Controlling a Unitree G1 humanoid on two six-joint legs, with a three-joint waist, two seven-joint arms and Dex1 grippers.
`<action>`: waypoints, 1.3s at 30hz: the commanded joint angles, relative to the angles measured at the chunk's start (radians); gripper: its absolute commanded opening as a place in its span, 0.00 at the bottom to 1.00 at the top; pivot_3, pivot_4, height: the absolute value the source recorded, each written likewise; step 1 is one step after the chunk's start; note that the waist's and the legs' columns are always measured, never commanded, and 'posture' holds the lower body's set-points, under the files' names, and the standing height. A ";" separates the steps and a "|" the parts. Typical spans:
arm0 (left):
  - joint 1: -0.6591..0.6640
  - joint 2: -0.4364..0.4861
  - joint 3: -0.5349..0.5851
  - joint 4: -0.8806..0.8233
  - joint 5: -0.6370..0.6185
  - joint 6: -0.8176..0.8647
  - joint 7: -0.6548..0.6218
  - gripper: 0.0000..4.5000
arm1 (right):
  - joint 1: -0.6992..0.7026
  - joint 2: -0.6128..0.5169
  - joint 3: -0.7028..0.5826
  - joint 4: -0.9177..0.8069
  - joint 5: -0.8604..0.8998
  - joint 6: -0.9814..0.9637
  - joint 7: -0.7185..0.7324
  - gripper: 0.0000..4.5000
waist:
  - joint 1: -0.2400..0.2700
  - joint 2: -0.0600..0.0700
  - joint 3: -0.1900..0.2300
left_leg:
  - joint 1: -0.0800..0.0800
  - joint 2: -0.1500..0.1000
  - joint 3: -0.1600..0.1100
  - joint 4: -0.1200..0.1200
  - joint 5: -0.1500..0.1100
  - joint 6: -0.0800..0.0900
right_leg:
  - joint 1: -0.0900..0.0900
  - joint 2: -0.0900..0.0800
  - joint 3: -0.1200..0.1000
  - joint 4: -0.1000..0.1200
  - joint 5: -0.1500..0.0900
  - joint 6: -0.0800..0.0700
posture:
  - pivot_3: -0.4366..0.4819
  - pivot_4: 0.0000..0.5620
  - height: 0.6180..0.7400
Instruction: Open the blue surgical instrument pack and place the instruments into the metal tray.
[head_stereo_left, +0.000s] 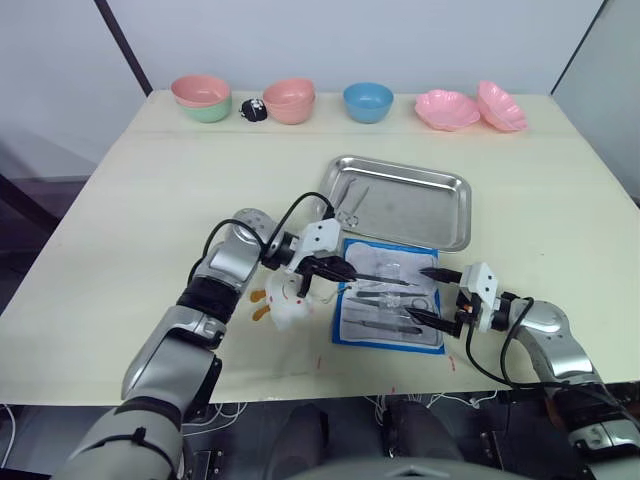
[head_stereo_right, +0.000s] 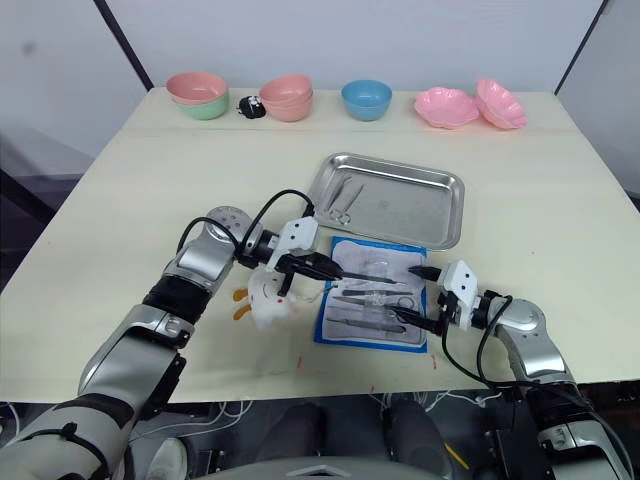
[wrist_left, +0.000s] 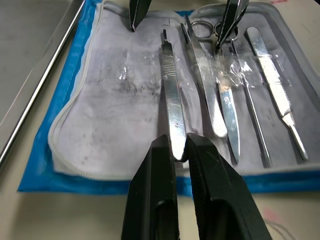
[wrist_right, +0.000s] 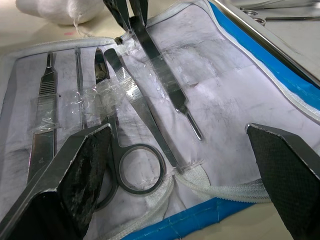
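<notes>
We take the metal tray (head_stereo_left: 455, 215) as our landmark; it lies mid-table with at least one ring-handled instrument (head_stereo_left: 348, 207) already inside, at its left end. Just in front of the tray, nearly touching its near rim, the blue surgical instrument pack (head_stereo_left: 392, 296) lies open and flat, clear pockets up, with several slim tools (wrist_left: 222, 102) in a row inside.

We judge the step in hand to be the transfer of instruments, partly done. Our left gripper (wrist_left: 180, 150), over the pack's left half, is closed onto the end of a flat-handled tool (wrist_left: 170, 95), which seems to lie free of the plastic strap. Our right gripper (wrist_right: 180, 150) stands wide over the pack's right edge, holding nothing, its fingers (wrist_right: 82, 170) straddling the scissors' ring (wrist_right: 140, 167). Next, we think, the left arm must lift its tool clear, carry it over the rim and release it in the tray, while the right could pin the pack so it does not drag along.

Beyond the tray, along the table's far edge, stand coloured bowls (head_stereo_left: 368, 101) and a small black object (head_stereo_left: 253, 111), well out of the way. A white lump with orange bits (head_stereo_left: 283, 303) sits beside the pack's left edge under our left wrist; it could be nudged.
</notes>
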 joint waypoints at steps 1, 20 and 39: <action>-0.012 0.022 0.023 -0.050 -0.021 -0.002 -0.025 0.00 | 0.060 -0.007 0.061 0.117 -0.101 0.060 -0.029 1.00 | 0.000 0.000 0.000 | 0.000 0.000 0.000 0.000 0.000 0.000 | 0.000 0.000 0.000 0.000 0.000 0.000 | 0.48 0.27 1.00; -0.054 0.192 0.051 -0.089 -0.050 0.039 -0.140 0.00 | 0.060 -0.005 0.063 0.121 -0.101 0.058 -0.027 1.00 | 0.000 0.001 0.000 | 0.000 0.000 0.000 0.000 0.000 0.000 | 0.000 -0.004 0.000 0.000 0.000 0.000 | 0.48 0.27 1.00; -0.076 0.090 0.168 -0.160 -0.230 0.299 0.150 0.00 | 0.062 -0.007 0.064 0.126 -0.105 0.051 -0.026 1.00 | 0.000 -0.001 0.000 | 0.000 0.001 0.000 0.000 0.000 0.000 | 0.000 -0.001 0.000 0.000 0.000 0.000 | 0.48 0.27 1.00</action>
